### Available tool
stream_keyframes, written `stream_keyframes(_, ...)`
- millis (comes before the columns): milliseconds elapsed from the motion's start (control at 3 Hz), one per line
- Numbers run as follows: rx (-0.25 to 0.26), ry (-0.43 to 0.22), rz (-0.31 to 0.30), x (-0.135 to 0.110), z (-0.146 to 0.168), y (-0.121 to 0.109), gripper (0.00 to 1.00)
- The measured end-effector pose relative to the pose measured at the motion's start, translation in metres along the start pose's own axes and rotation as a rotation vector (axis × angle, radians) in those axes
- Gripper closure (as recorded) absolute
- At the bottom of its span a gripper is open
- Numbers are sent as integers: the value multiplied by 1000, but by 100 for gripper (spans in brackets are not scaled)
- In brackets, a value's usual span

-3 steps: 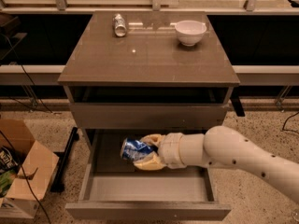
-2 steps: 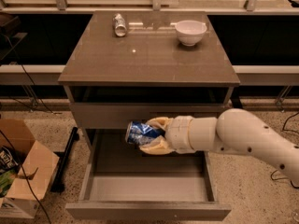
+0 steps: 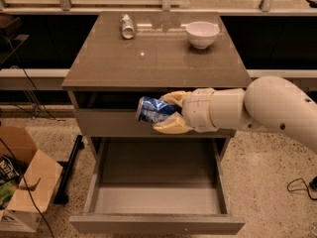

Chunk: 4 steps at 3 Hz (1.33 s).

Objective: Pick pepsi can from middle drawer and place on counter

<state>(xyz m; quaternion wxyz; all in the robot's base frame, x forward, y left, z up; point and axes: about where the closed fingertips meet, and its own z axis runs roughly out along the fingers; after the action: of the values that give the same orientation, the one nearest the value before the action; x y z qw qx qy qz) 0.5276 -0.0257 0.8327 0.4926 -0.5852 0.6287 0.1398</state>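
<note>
Pepsi can (image 3: 151, 109), small and blue with white and silver markings, hangs in the air tipped onto its side, one end pointing left and a little upward. It sits in front of the cabinet's closed upper drawer front (image 3: 109, 123), just under the front edge of the counter and above the open drawer. The cream-coloured two-finger gripper (image 3: 159, 114) is clamped on it, one finger over the top of the Pepsi can and one beneath it, so the can touches nothing but those fingers (image 3: 172, 127). Behind the gripper a thick white arm (image 3: 277, 108) reaches in from the right. Below, the wide, shallow grey middle drawer (image 3: 156, 224) is pulled well out, its smooth floor and low side walls showing. Above, the glossy grey-brown, roughly square counter (image 3: 158, 58) carries a pale silvery can (image 3: 127, 26) lying on its side near the back left, and a round white bowl (image 3: 202, 33) standing upright near the back right, the two well apart. On the speckled stone floor (image 3: 277, 182) to the left of the cabinet stands an open brown cardboard box (image 3: 22, 182), and a thin black cable (image 3: 297, 185) lies at the far right.
</note>
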Motion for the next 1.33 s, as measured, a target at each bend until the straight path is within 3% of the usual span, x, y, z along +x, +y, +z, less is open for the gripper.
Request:
stream_keyframes(333, 17, 16, -15, -2, 1, -13, 100)
stream_keyframes(667, 48, 32, -64, -15, 3, -43, 100)
stream_keyframes(1000, 66, 57, -147, -40, 18, -94, 100)
stream_keyframes(1333, 59, 56, -184, -57, 41, -122, 100)
